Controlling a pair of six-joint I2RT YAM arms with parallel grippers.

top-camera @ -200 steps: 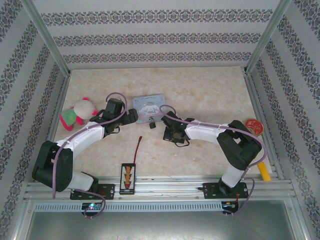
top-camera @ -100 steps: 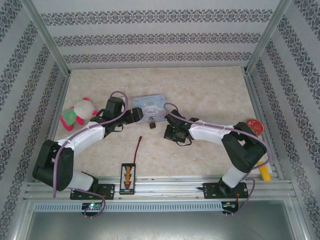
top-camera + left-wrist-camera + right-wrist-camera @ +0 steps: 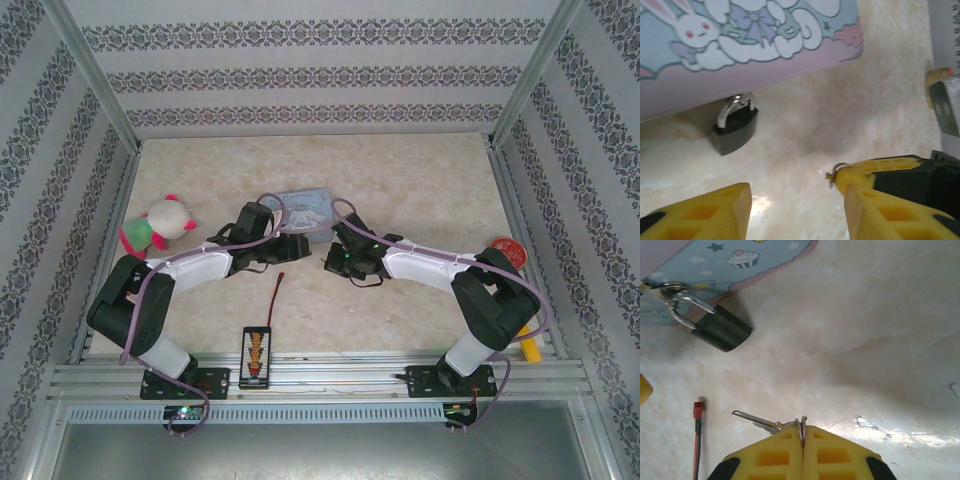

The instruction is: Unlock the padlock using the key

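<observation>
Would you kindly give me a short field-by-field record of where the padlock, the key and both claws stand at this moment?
padlock: dark body on the table, shackle hooked at the blue tin's edge
key: held by the right claw, blade free, not in the padlock
right claw: shut on the key
left claw: open, empty, short of the padlock

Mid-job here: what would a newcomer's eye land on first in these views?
The pastel bunny-print tin at mid-table, with the small black padlock lying at its near edge. Next, the right gripper, shut on a silver key whose blade sticks out sideways, and the left gripper open close beside it.
</observation>
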